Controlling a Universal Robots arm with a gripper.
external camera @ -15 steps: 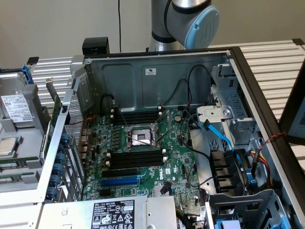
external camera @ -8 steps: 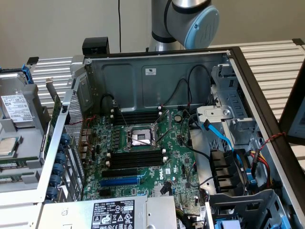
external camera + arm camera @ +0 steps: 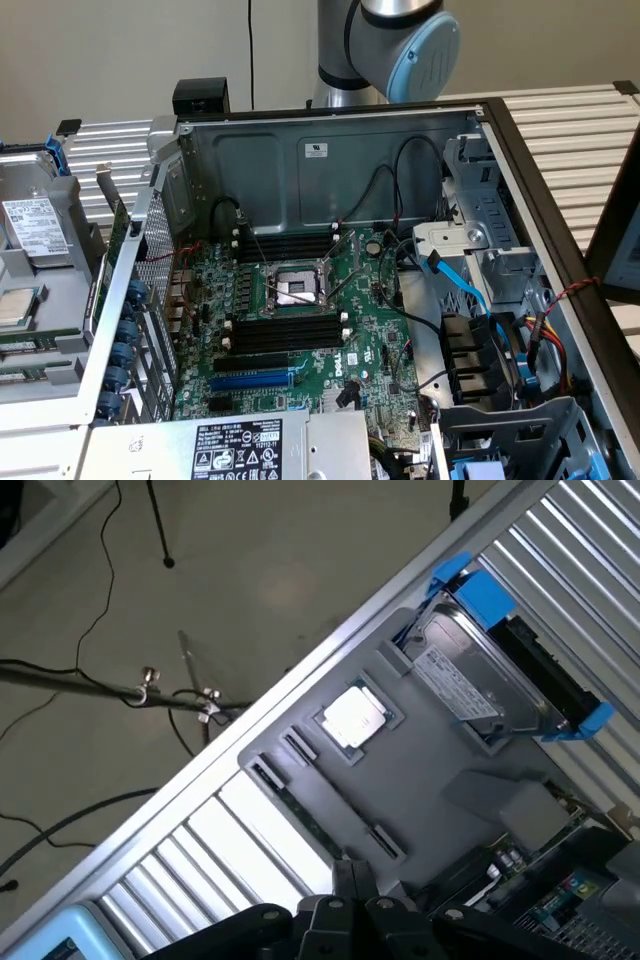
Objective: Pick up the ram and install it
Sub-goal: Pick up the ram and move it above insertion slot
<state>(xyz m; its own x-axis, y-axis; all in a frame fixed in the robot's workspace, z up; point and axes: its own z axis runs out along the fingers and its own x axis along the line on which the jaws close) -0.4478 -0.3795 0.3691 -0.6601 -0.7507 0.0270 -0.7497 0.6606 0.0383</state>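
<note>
Ribbed metal bench [image 3: 570, 110]: ram [image 3: 38, 339] parked in grey tray [image 3: 430, 780] for pickup, gripper [image 3: 350, 880] nearby, grip state cannot be told.

Exterior view: raised, fairly near, angled down into the open computer case [image 3: 330, 160], with the arm [image 3: 400, 40] at the far side. Wrist view: higher up, looking past the tool [image 3: 352, 885], facing down on the grey tray [image 3: 440, 780] and floor [image 3: 250, 580]. Shared: grey tray [image 3: 60, 290] at the exterior view's left, with hard drive [image 3: 35, 228] [image 3: 470, 685] and processor chip [image 3: 15, 305] [image 3: 355, 717].
</note>
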